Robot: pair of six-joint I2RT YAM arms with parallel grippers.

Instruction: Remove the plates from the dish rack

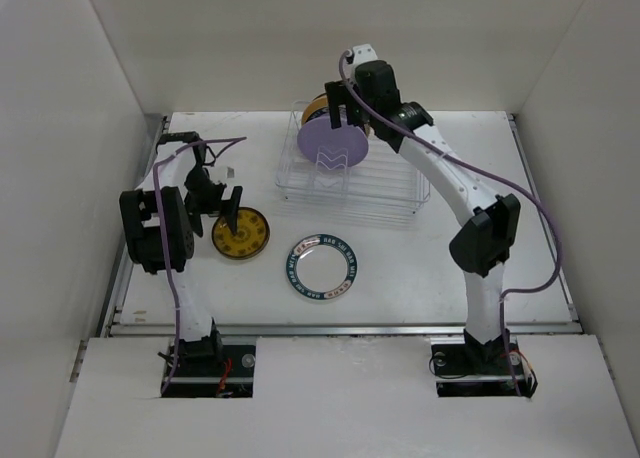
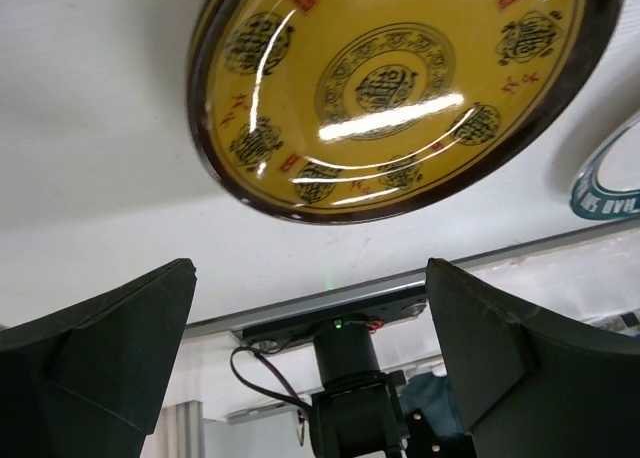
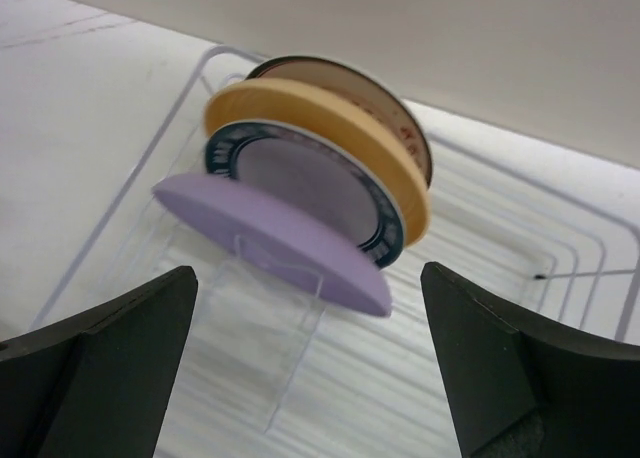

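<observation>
Nearest, two plates lie flat on the tabletop [image 1: 420, 268]: the teal plate [image 1: 321, 269] and, to its left and apart from it, the gold plate [image 1: 240, 233]. The left jaws hang open just over the gold plate, holding nothing.

Farther back, the rack [image 1: 400, 193] holds four plates on edge: lavender plate [image 3: 270, 228] foremost, then racked teal plate [image 3: 300, 173], tan plate [image 3: 320, 128] and rear plate [image 3: 395, 113]. The right jaws stand open above the lavender plate, not touching it.

Judgement: the lavender plate is the step in hand. Recommend descending so that one finger enters the narrow gap behind it, closing on the upper rim, then lifting straight up clear of the wires. Risk: nudging the racked teal plate and tipping its neighbours.
</observation>
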